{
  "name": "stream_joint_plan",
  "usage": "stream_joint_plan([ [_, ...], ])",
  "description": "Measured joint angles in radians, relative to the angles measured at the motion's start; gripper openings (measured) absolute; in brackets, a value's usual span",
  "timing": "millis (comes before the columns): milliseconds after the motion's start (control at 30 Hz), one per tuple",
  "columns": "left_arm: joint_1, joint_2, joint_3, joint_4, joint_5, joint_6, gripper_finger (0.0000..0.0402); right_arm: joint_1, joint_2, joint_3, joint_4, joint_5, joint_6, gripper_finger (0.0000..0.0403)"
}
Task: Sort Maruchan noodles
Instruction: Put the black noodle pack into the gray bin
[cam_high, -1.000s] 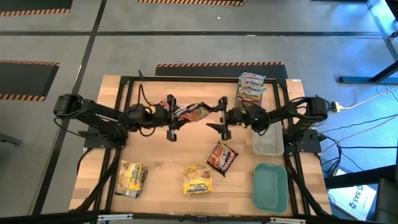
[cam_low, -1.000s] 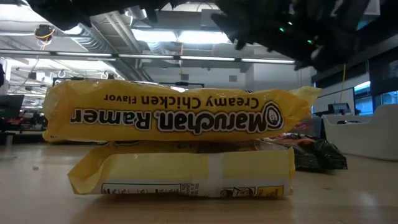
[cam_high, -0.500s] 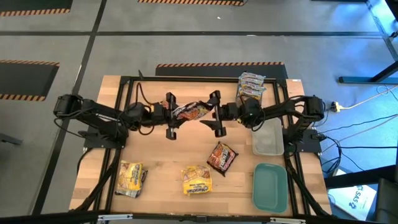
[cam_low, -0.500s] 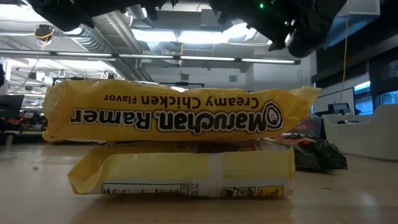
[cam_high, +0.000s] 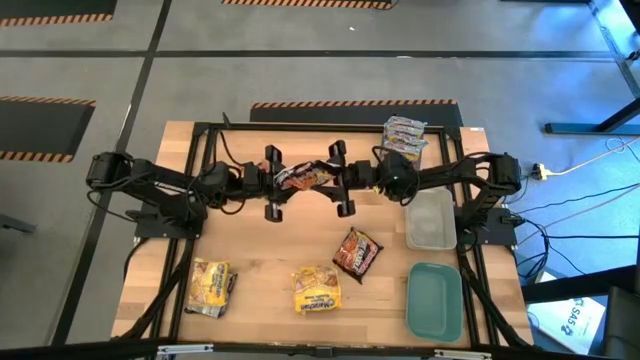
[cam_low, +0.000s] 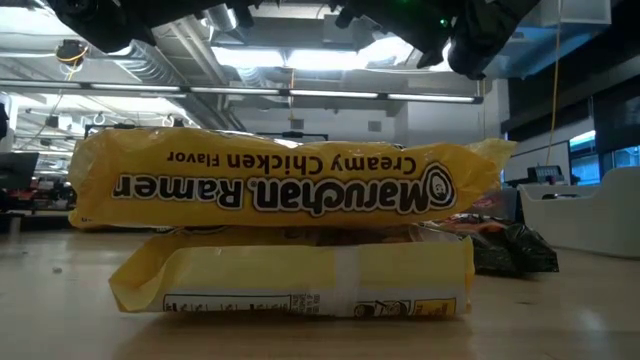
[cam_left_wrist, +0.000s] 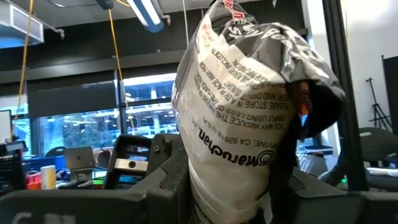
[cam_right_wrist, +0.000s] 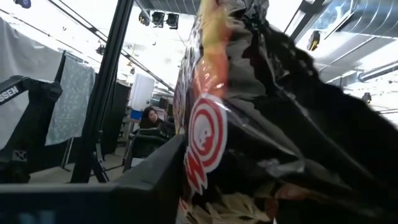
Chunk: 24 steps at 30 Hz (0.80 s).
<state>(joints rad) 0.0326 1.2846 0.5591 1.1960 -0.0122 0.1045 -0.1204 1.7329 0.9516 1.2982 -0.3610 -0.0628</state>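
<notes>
A wooden table (cam_high: 260, 250) framed by black rails stands on a grey floor, with a wide, brightly lit hall behind it in the low view. Over the far middle of the table the left gripper (cam_high: 272, 183) is clamped on one end of a dark brown-red noodle packet (cam_high: 305, 177), which hangs in the air between the two arms; in the left wrist view the packet (cam_left_wrist: 242, 118) stands up from between the dark fingers, its printed back showing. The right gripper (cam_high: 340, 178) has its fingers on either side of the packet's other end, and whether they press it cannot be told; its wrist view is filled by the packet's red-and-black front (cam_right_wrist: 249, 118). Nearer the front edge than both grippers lie another dark packet (cam_high: 357, 252), a yellow pair (cam_high: 316, 289) stacked on one another, and a further yellow packet (cam_high: 209, 286) below the left arm. Behind the right gripper sits a silvery-pink pile (cam_high: 403, 139); beside its arm are a clear tray (cam_high: 430, 222) and a teal tray (cam_high: 433, 300)
</notes>
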Motion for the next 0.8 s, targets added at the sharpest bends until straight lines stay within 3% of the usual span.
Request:
stream_joint_plan([
  [233, 0.0, 0.0, 0.0, 0.0, -0.002, -0.011, 0.013, 0.0, 0.0, 0.0, 0.0, 0.001, -0.022, 0.0119],
  [500, -0.001, -0.009, 0.0, -0.051, -0.025, -0.076, 0.0193, 0.0, -0.001, -0.001, -0.017, -0.004, -0.05, 0.012],
  [667, -0.01, -0.088, 0.0, -0.216, -0.081, -0.073, 0.0217, -0.001, -0.047, -0.001, -0.156, 0.002, -0.072, 0.0116],
  [800, -0.01, -0.195, 0.0, -0.466, -0.151, -0.068, 0.0219, -0.001, -0.105, -0.001, -0.348, 0.032, -0.129, 0.0117],
])
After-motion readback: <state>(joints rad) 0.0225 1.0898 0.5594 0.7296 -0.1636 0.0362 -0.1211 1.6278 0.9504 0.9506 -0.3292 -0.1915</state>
